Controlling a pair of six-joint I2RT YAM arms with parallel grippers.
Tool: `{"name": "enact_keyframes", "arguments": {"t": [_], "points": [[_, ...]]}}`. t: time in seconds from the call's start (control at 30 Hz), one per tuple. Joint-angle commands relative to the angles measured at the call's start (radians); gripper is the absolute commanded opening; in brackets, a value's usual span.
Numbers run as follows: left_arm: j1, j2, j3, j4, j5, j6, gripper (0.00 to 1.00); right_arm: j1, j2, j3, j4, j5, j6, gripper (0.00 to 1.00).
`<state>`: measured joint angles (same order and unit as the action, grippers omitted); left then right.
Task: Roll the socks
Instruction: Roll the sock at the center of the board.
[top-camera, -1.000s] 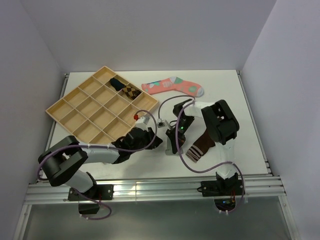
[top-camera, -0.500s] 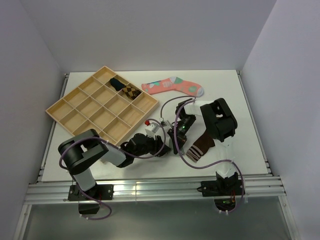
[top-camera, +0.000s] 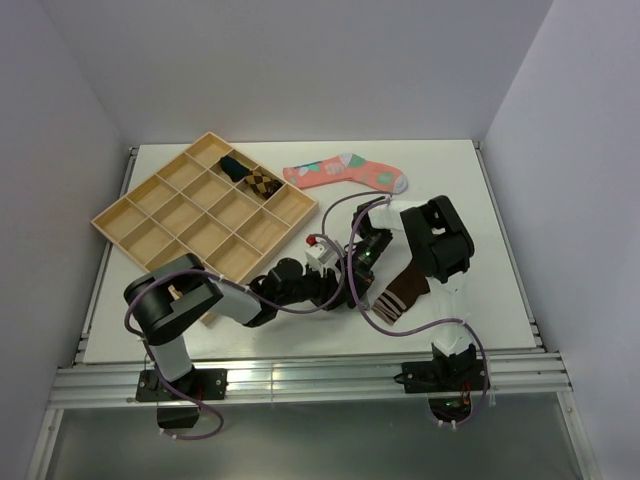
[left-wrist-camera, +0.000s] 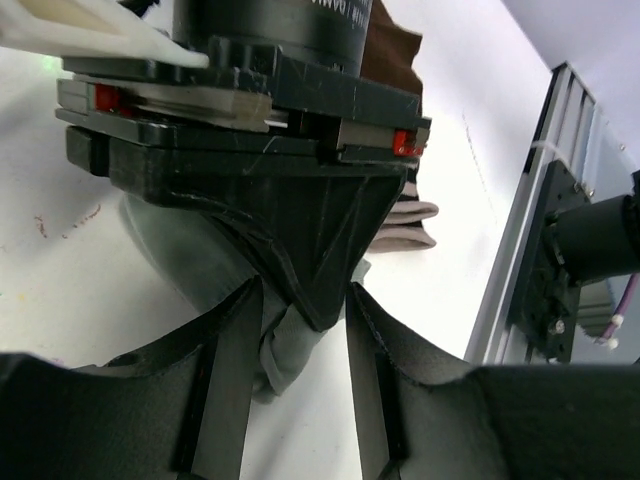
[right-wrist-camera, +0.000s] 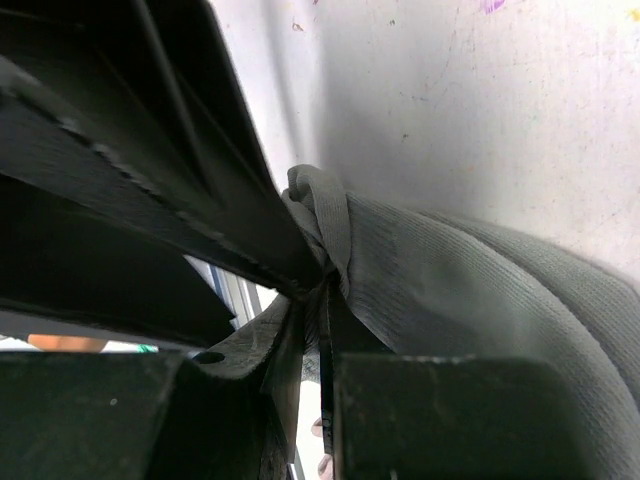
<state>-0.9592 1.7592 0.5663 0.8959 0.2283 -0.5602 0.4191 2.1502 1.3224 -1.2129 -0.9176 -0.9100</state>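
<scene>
**A:** Where's the grey sock?

**B:** It's on the tabletop, where both arms meet at the centre of the top view. The right pincer is nipped tight on a fold of it. The left pincer stands partly apart, straddling that fold without squeezing.

**A:** Which step, then?

**B:** Rolling the grey one, I'd judge. The brown sock lies flat just to the right, unrolled. Next the left needs a fresh grip on the bunched end so that the roll can't spring loose.

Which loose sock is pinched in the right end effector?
The plain grey sock, clamped by the right end effector; the brown striped sock and pink patterned sock lie unheld.
</scene>
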Motion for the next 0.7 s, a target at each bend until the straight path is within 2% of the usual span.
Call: {"name": "enact_keyframes", "arguments": {"t": [0.0, 0.3, 0.67], "points": [[0.0, 0.013, 0.038, -0.028, 0.042, 0.071, 0.44, -0.014, 0.013, 0.021, -0.037, -0.017, -0.024, 0.12], [0.042, 0.036, 0.035, -0.034, 0.138, 0.083, 0.43, -0.028, 0.014, 0.017, -0.05, -0.01, -0.03, 0.12], [0.042, 0.071, 0.07, -0.052, 0.187, 0.072, 0.4, -0.034, 0.014, 0.014, -0.03, -0.004, -0.003, 0.12]]}}
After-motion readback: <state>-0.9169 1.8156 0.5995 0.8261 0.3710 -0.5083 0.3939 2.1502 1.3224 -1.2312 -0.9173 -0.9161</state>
